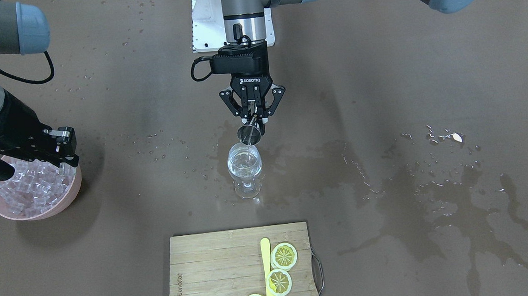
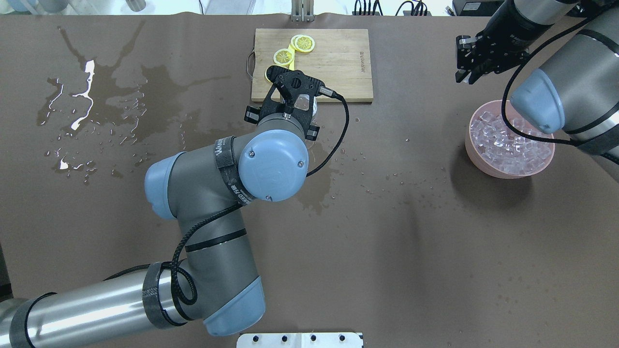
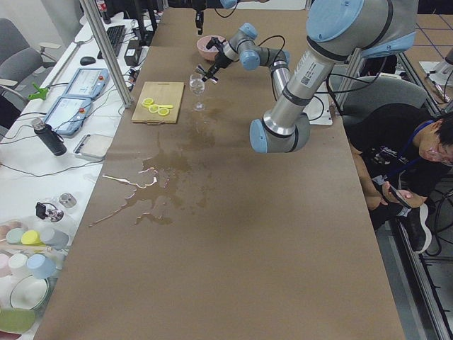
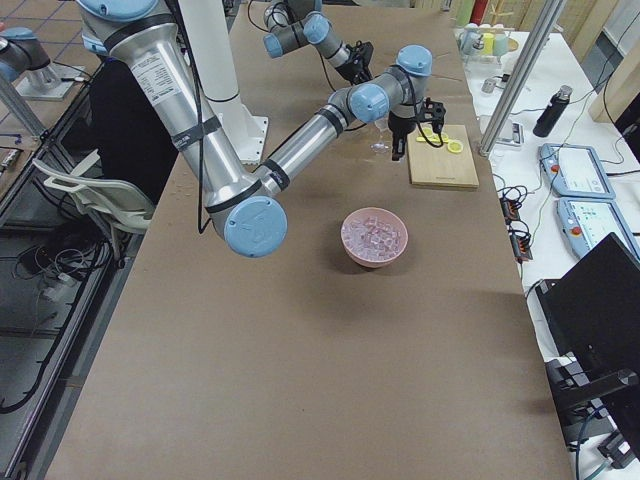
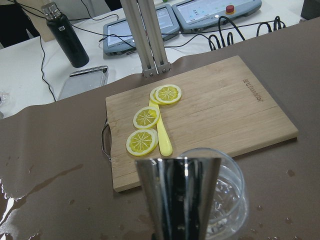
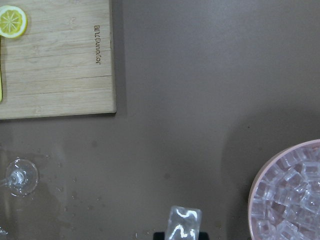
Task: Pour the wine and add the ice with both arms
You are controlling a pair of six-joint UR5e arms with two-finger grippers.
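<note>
Left hand (image 1: 253,121), black, white "ROBOTIQ" lettering, clamping shiny conical steel jigger (image 1: 250,132), tilting it just above wine glass (image 1: 245,170) rim. Wine (image 1: 245,166), clear, colourless, sitting shallow inside glass. Right hand (image 1: 66,157) gripping one glossy clear cube (image 6: 184,223), well apart from glass on robot's right. Ice (image 1: 30,187), small glassy cubes, heaping in smooth pink bowl (image 1: 73,194), same side of glass. Slatted bamboo board (image 1: 217,272) lying beyond glass, burnt-in stamp unreadable. Matte brown worktop (image 1: 379,65) glistening wet around glass.
</note>
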